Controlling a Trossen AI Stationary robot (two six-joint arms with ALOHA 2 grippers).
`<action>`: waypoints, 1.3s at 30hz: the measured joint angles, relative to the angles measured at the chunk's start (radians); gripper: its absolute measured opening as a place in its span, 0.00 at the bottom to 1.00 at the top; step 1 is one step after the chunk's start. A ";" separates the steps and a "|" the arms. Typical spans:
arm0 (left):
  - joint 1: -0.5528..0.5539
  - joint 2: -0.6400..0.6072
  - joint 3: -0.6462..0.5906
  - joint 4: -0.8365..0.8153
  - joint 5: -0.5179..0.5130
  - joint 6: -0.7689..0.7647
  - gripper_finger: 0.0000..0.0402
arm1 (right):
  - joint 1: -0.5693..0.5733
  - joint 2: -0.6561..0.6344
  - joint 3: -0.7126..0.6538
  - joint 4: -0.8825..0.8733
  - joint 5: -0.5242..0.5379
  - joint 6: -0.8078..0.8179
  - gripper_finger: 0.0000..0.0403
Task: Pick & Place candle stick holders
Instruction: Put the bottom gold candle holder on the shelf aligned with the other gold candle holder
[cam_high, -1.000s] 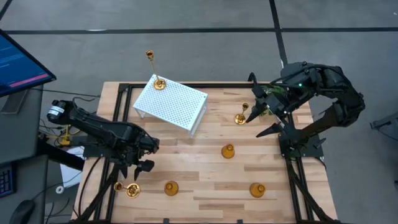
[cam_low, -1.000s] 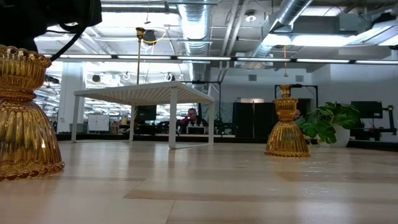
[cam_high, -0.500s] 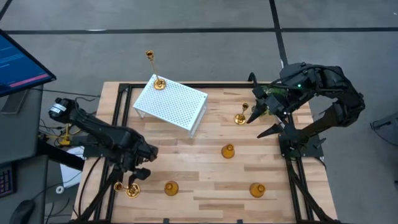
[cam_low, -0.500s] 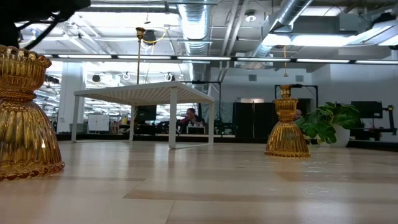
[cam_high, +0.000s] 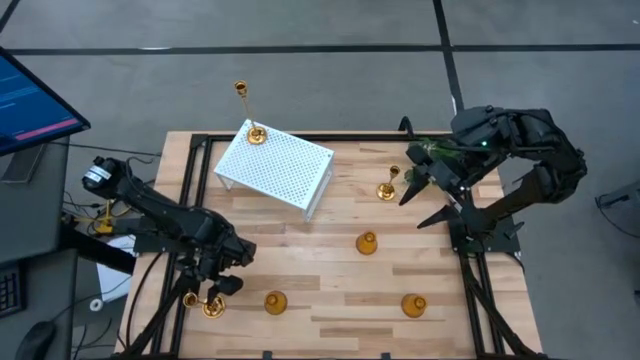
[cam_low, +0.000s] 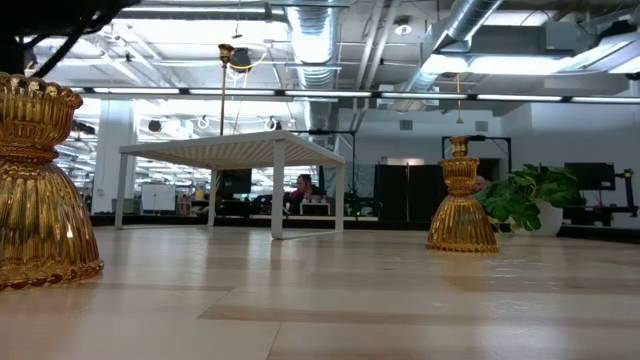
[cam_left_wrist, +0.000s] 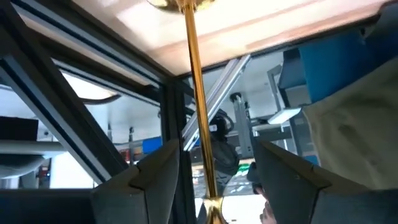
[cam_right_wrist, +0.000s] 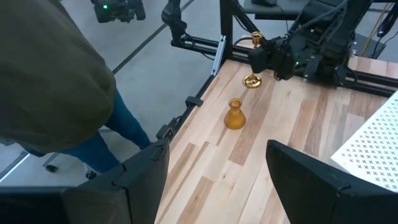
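A tall-stemmed gold candle stick holder (cam_high: 210, 304) stands on its round base at the table's near left corner. My left gripper (cam_high: 218, 286) is open, with one finger on each side of its stem (cam_left_wrist: 198, 106) and clear of it. A second tall holder (cam_high: 255, 133) stands on the white perforated stand (cam_high: 275, 165), and a third (cam_high: 388, 188) stands on the table right of the stand. Three short bell-shaped holders (cam_high: 367, 242) (cam_high: 274, 302) (cam_high: 414, 305) rest on the wood. My right gripper (cam_high: 425, 200) hangs open above the table's right part.
Black frame rails (cam_high: 190, 160) run along the table's edges. A person in an olive top and jeans (cam_right_wrist: 56, 93) stands beside the table. A green plant (cam_low: 528, 200) stands at the table's far right corner. Bare wood lies in the middle (cam_high: 320, 260).
My left gripper has swung toward the table's near left corner and rolled a little, coming around the stem of the tall holder there. The holder has stayed upright in its place.
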 joint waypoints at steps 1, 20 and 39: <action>-0.004 0.002 0.000 0.002 -0.002 0.000 0.52 | 0.007 0.000 0.000 0.001 0.000 0.000 0.64; -0.070 0.006 0.000 0.011 0.031 -0.002 0.37 | 0.031 0.000 0.000 0.027 0.003 0.026 0.64; -0.067 0.006 0.000 0.030 0.023 -0.006 0.16 | 0.030 0.000 0.000 0.060 0.004 0.015 0.64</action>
